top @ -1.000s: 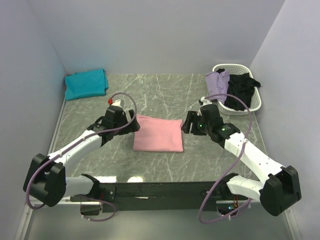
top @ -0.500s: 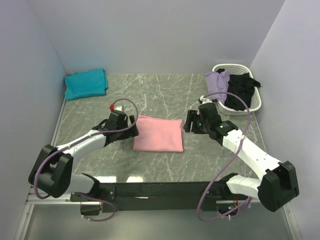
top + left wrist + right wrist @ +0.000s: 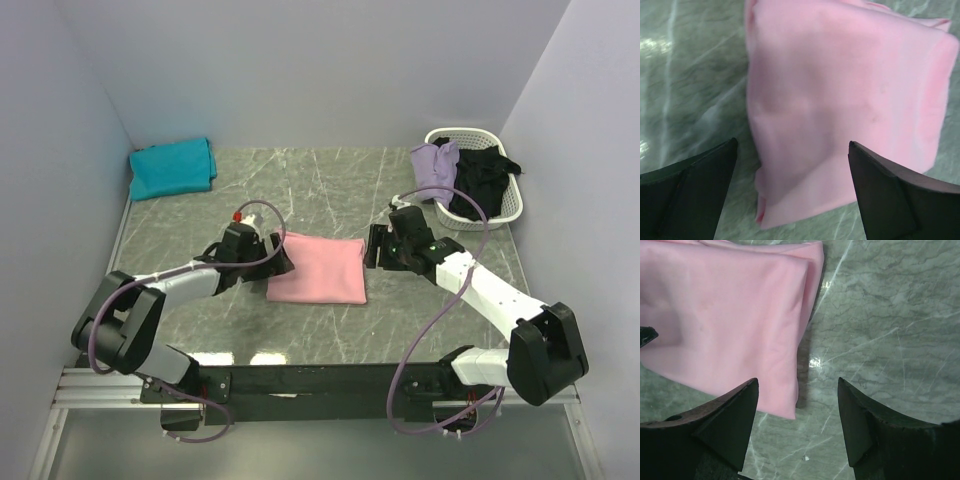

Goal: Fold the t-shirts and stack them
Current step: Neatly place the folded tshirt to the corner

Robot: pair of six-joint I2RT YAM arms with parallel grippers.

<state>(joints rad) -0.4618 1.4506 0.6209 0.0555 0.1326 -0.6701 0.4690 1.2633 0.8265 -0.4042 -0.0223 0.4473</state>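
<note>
The left arm has closed in on the folded light pink cloth t-shirt (image 3: 318, 268) since a second ago. The left gripper (image 3: 278, 258) has come down towards the grey-green marbled counter (image 3: 330, 190) at the shirt's left edge, and the right gripper (image 3: 372, 247) is by its right edge.

The pink shirt lies flat as a neat rectangle in the middle of the counter, between the two grippers. In the left wrist view, the left gripper (image 3: 792, 145) stands spread as wide as it goes, its two dark fingers set on either side of the shirt's near corner, with nothing in its grasp. In the right wrist view, the right gripper (image 3: 797, 381) is parted to a moderate gap. One finger is over the shirt's folded edge, the other over bare counter, and it grips nothing.

A folded teal cloth t-shirt (image 3: 172, 168) sits in the far left corner. At the far right, a white plastic lattice basket (image 3: 510, 205) holds a lavender cloth shirt (image 3: 435, 160) draped over its rim and a crumpled black cloth shirt (image 3: 480, 175).
</note>
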